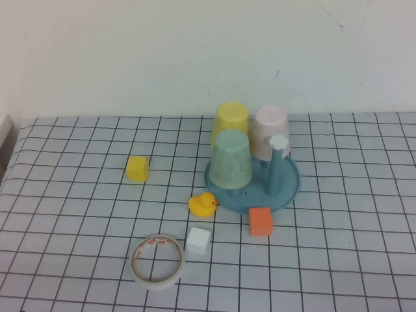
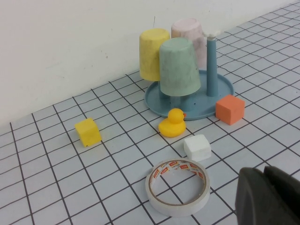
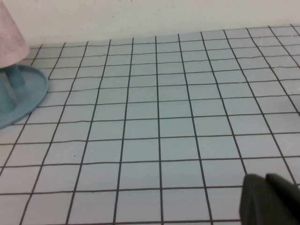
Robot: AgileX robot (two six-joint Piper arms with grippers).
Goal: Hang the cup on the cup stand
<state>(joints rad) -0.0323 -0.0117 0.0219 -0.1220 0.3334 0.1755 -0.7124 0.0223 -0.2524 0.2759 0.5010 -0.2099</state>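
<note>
Nearest, at the robot's side of the grid-patterned bench point(image 1: 78, 214): left tool point(image 2: 269, 197) and right tool point(image 3: 272, 199), each a dark tip at the edge of its own wrist view, both clenched, grasping nothing, parked well apart from the stand.

A little farther: white roll of tape point(image 1: 158, 261) lying flat, small white cube point(image 1: 197, 240) just beside it, orange cube point(image 1: 260, 221) almost touching the stand's rim, yellow rubber duck point(image 1: 203, 204) just in front of the rim, yellow cube point(image 1: 137, 168) off to the left.

Farther: round blue cup stand point(image 1: 289, 188), one bare peg with a white flower cap. Pale mint-green plastic tumbler point(image 1: 231, 159) upside down over a front peg, apparently hung already. Behind it, yellow cup point(image 1: 231, 121) and pale pink cup point(image 1: 270, 132), also inverted.

Risks, as judged: a tool sweeping in low, knocking duck or orange cube into the base; a nudge tipping the crowded cups off their pegs.
</note>
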